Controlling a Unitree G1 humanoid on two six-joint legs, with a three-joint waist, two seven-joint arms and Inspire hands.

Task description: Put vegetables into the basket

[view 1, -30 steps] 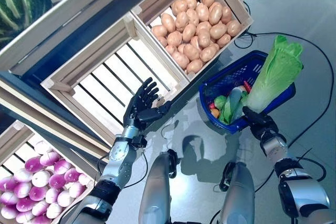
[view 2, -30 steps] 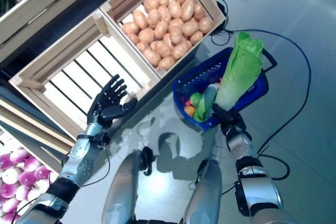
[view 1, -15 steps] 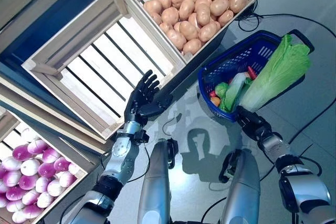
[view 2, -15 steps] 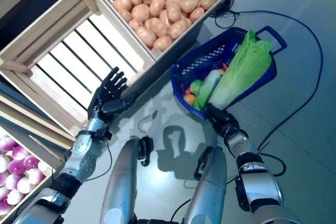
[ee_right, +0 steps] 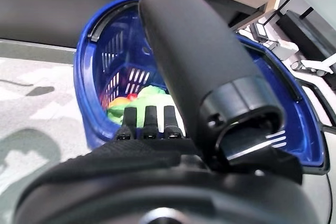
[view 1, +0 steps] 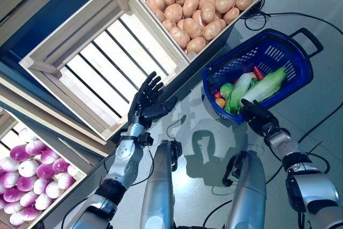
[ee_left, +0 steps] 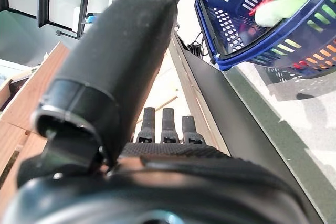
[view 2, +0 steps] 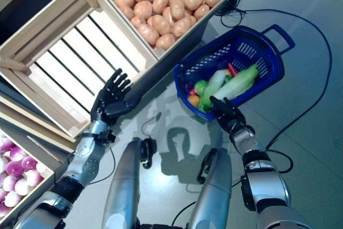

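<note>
Two slatted wooden crates up top: empty crate point(view 1: 102, 73) upper left, potatoes point(view 1: 201, 4) upper centre. Perforated blue plastic basket point(view 1: 292, 60) at right now holding the long leafy cabbage point(view 1: 262, 86), upright a second ago. Right hand point(view 1: 252, 113) open at the rim, let go; left hand point(view 1: 147, 103) spread mid-frame, unchanged.

One blue basket point(view 1: 289, 57), three wooden crates point(view 1: 96, 63), two hands point(view 1: 147, 103).

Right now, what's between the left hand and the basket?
Only bare floor between the left hand and the basket, as the left eye view shows; the potato crate sits off that line, behind it.
</note>
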